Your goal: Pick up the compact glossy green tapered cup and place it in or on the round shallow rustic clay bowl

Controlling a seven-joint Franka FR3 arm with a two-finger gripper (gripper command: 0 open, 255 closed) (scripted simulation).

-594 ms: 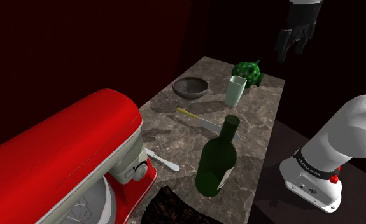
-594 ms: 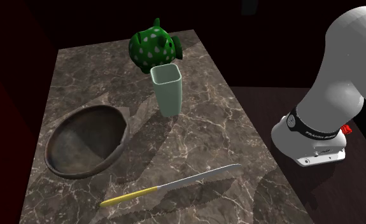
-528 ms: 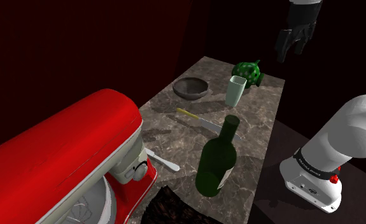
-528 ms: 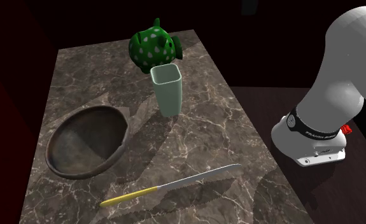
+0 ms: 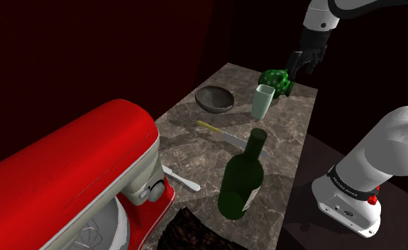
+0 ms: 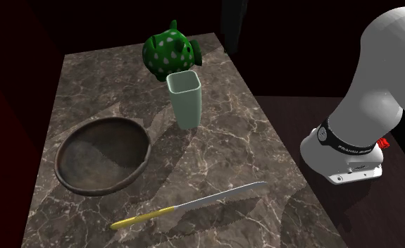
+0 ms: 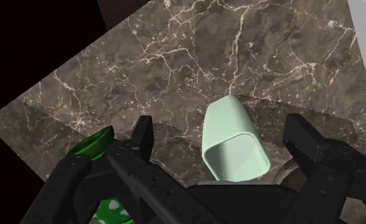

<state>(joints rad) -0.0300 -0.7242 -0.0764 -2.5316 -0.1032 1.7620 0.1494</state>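
Gripper [image 5: 296, 62]: black, two fingers spread wide, nothing held; hangs above the far end of the counter. In the wrist view the gripper [image 7: 221, 124] has the cup between its fingertips [image 7: 142, 127], untouched.
Cup [image 6: 185, 98]: pale mint green, glossy, tapered, rounded-square mouth; upright and empty on the counter, just in front of the spotted figure, near the bowl but apart from it. Seen also in the shoulder view [image 5: 262, 100] and the wrist view [image 7: 232, 140].
Bowl [image 6: 102, 156]: round, shallow, dull brown-grey, empty; on the second exterior view's left of the cup [image 5: 214, 98].
Spotted figure [image 6: 167, 55]: green with white dots, at the counter's far edge.
Knife [image 6: 194, 206]: smooth-edged blade, yellow handle, lying flat.
Bottle [image 5: 243, 177]: dark green glass, upright; pale label, no writing readable.
Stand mixer [image 5: 67, 177]: red, large; no brand mark legible.
Spoon [image 5: 181, 177]: pale, lying beside the mixer.
Counter [image 6: 229, 162]: dark veined marble.
Arm base [image 6: 377, 106]: white; black band with white lettering, too small to read.
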